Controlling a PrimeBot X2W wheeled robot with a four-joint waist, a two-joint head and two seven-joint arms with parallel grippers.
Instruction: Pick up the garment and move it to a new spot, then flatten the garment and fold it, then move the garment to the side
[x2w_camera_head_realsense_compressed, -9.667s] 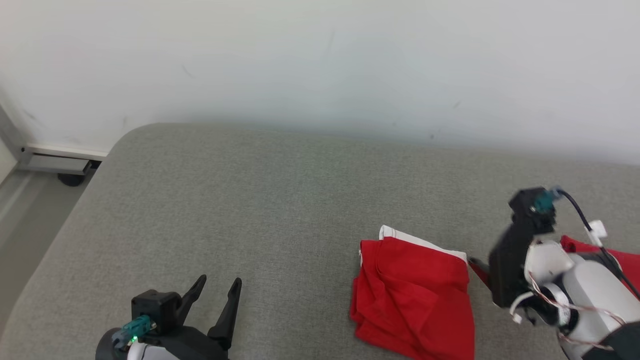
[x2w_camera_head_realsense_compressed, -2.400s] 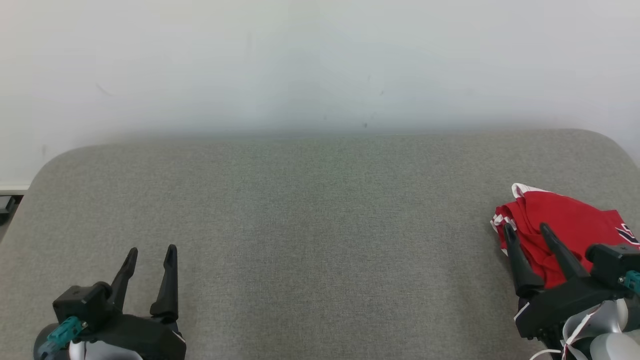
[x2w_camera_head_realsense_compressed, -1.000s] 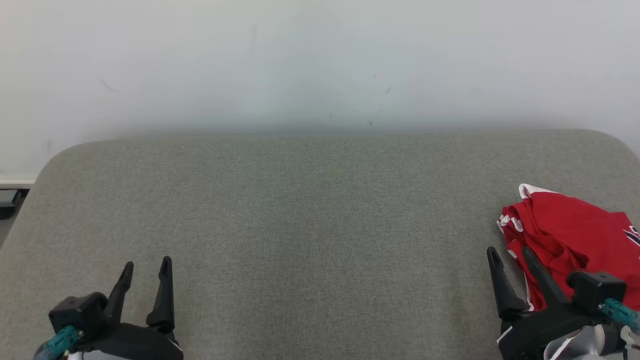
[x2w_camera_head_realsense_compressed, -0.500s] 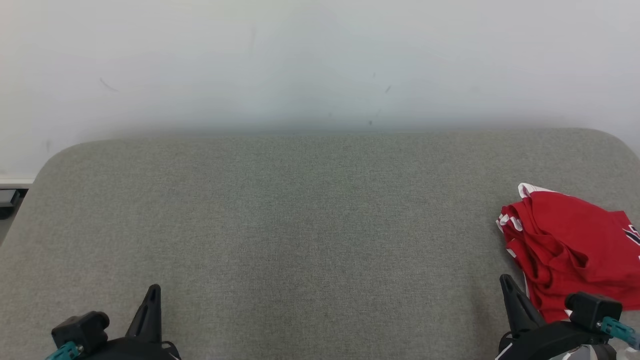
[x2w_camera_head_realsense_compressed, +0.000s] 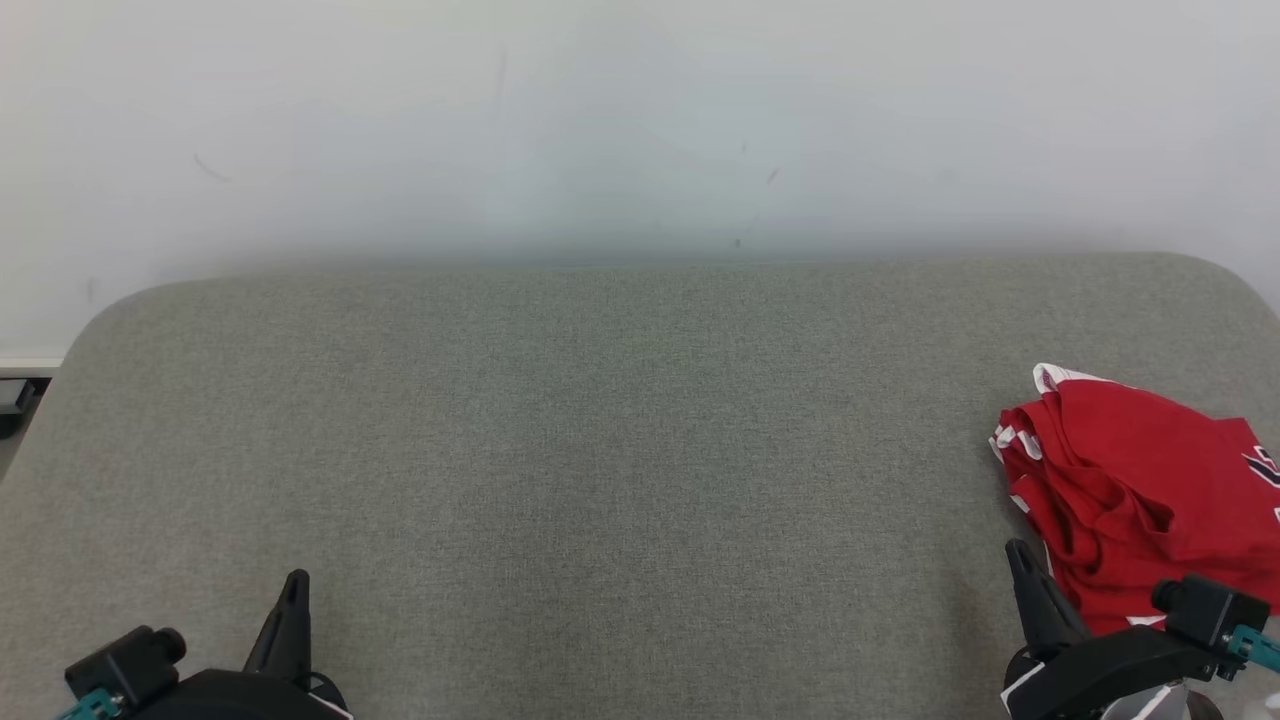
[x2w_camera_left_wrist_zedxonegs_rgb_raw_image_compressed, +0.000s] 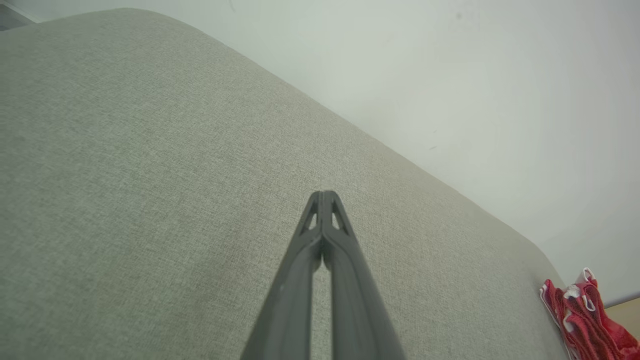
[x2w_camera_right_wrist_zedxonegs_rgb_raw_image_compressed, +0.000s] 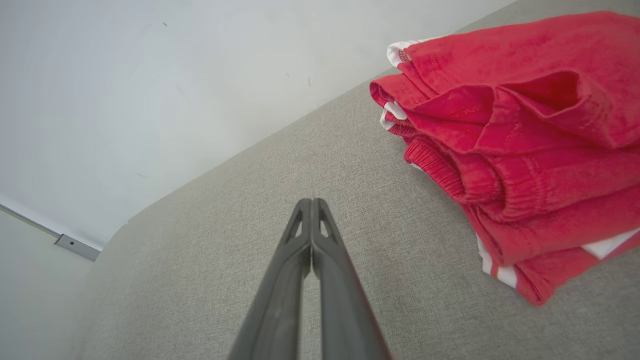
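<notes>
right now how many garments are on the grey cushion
At least 2. The red garments lie folded in a stack near the grey cushion's right end, beside the shut right gripper. Anything further right is out of frame.

Garment stack lies on cushion, at its right edge, about midway between near and far edges. Wall stands behind cushion's far edge. Left gripper over near-left corner. Right gripper over near-right corner, just beside stack's near-left side, apart from it.
</notes>
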